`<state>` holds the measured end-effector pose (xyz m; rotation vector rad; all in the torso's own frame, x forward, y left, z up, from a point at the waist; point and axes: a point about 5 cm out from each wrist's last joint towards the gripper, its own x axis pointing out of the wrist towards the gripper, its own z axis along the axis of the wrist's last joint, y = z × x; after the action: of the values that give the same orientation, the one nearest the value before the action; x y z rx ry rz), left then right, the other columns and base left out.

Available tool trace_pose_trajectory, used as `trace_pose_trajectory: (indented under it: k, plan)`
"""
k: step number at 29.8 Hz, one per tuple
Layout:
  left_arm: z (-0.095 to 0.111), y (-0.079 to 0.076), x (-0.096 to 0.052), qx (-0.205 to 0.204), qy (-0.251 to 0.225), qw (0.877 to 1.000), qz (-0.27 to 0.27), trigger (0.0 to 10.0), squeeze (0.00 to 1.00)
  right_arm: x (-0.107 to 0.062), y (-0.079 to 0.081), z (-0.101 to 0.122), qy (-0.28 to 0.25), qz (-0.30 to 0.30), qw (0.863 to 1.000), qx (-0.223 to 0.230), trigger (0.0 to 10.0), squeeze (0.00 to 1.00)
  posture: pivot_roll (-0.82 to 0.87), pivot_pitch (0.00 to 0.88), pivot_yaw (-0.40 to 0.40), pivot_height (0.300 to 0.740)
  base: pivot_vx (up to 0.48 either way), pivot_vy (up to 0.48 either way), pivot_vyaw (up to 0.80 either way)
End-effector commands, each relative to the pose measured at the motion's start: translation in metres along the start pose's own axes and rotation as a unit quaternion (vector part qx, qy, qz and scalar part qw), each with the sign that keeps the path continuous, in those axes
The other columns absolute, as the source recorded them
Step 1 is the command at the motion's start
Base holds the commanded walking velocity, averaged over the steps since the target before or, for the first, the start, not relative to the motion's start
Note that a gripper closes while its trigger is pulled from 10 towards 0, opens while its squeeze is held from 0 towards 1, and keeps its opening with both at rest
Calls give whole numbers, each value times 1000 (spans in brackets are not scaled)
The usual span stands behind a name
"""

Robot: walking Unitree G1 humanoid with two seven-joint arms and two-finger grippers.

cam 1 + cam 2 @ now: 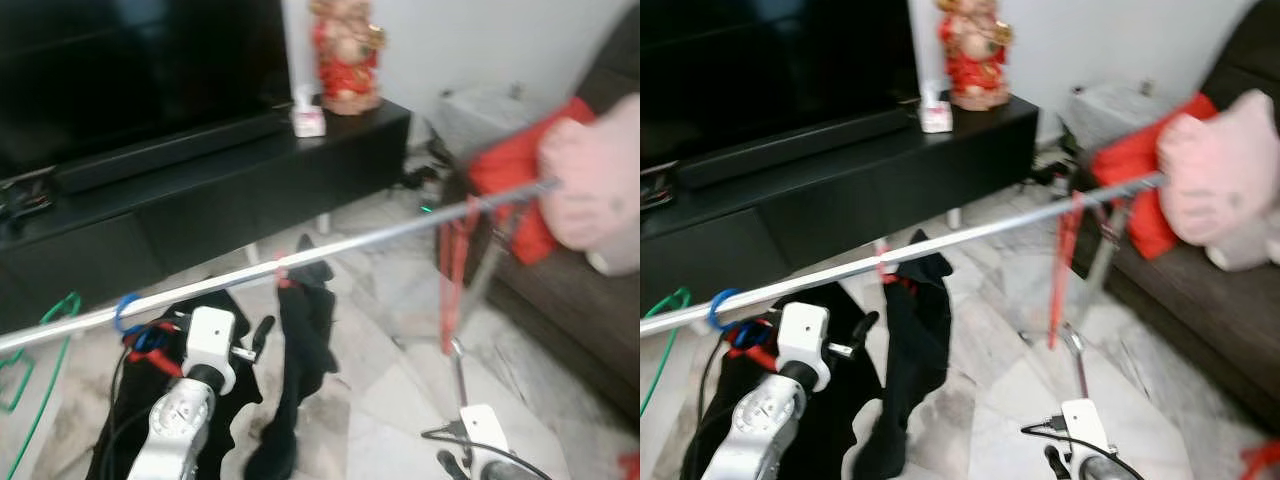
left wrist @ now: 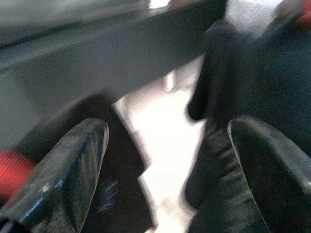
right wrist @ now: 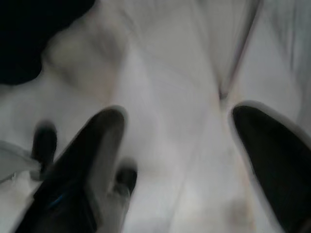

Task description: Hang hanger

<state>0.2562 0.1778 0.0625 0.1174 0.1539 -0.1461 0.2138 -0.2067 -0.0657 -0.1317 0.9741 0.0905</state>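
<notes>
One silver rail (image 1: 300, 262) crosses mid-frame, carrying one blue hanger hook (image 1: 126, 308) and black clothes (image 1: 300, 340). Left gripper (image 2: 165, 160) and right gripper (image 3: 180, 160) fingers apart. No legible writing.

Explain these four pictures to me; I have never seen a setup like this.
A walking humanoid robot took them. The two wide pictures come from its head, looking down into a living room. Its silver left arm reaches up toward a metal rail that carries a blue hanger, black clothes and a red hanger. Behind stands a black TV cabinet. A metal stand holds the rail's far end. The two blurry pictures come from wrist cameras: the left end effector and right end effector are both open and empty.
</notes>
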Motion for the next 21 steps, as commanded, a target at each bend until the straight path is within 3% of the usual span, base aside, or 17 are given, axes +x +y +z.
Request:
trace_pose_trajectory:
  k: [1,8,14,21]
  plan:
    - [5,-4,3,-1,-7,1000,-9,10000,0,-2,-4,-12,18,-5,1000,1,10000,0,-93,0,36,740,0,0,0]
    - [4,-4,2,0,-5,1000,-13,10000,0,-2,-5,-12,17,-4,1000,0,10000,0,-95,0,36,740,0,0,0]
    - [-4,-14,3,32,39,996,-77,10000,0,-2,-4,-13,19,-2,1000,0,10000,0,-86,0,33,740,0,0,0]
    - [-3,-12,9,48,51,995,-64,10000,0,-2,-4,-12,17,-2,1000,0,10000,0,-88,0,35,740,0,0,0]
